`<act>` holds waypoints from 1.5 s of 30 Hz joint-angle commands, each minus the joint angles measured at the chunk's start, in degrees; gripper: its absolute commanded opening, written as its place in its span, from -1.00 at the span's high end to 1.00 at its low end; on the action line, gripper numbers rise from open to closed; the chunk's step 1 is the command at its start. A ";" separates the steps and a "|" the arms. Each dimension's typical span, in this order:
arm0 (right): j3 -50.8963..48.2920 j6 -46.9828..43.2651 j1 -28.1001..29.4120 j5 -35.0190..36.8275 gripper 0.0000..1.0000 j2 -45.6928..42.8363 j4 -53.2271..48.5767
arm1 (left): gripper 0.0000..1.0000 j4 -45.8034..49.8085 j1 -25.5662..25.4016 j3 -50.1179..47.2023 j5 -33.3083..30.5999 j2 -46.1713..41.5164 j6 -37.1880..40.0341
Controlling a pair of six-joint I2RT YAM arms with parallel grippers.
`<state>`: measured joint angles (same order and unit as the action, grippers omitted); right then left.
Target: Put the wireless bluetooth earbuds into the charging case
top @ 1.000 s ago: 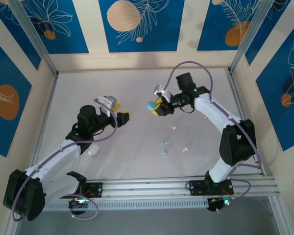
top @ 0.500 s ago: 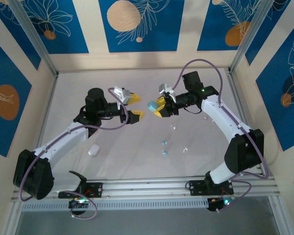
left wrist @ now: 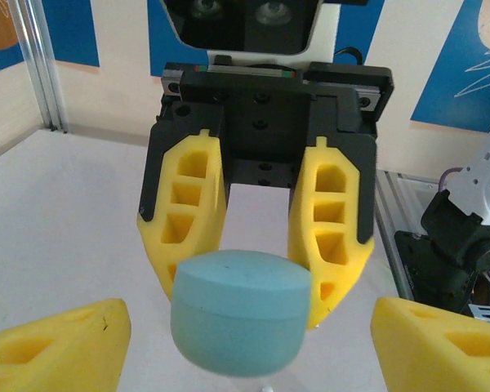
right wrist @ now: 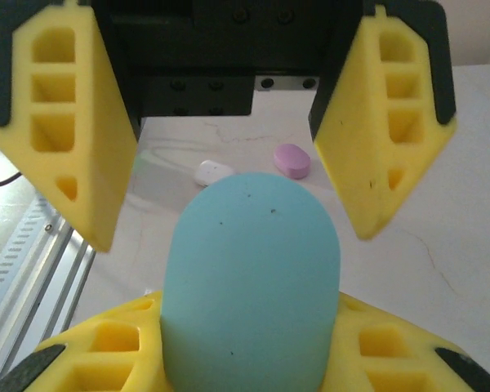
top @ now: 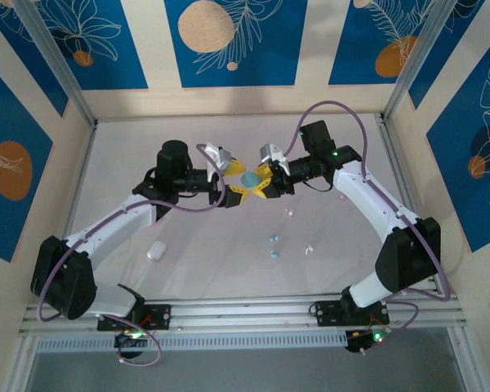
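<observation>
Right gripper [top: 261,180] pinching the light blue case [top: 250,178], left gripper [top: 233,183] spread wide, facing its free end. I'd centre on that half and close softly so it doesn't twist out. Earbuds [top: 273,238] loose on the table [top: 188,269], nearside of the case

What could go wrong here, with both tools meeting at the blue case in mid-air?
1. The blue case is smooth and rounded, held only by the right tool; an off-centre squeeze from the open left tool might pop it out.
2. The two tools sit nearly tip to tip, so they may clash.
3. A dropped case could scatter the earbuds on the table below.
</observation>
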<state>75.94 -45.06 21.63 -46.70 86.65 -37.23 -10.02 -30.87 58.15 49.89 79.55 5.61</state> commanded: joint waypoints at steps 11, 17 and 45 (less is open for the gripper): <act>-0.84 0.71 0.72 0.50 0.39 -2.41 1.77 | 0.01 4.11 -1.66 3.90 -1.31 0.76 4.70; -1.56 2.91 0.05 1.61 0.26 -2.98 2.02 | 0.30 -1.61 -1.79 1.76 -2.63 -0.62 3.01; -6.68 15.76 -2.98 -0.99 0.14 -7.54 17.72 | 0.44 -15.70 -1.76 -3.36 -3.39 -1.02 -5.51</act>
<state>69.89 -30.63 19.03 -46.59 80.40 -21.39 -24.69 -32.16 55.31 44.88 79.44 0.47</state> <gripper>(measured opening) 0.432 0.332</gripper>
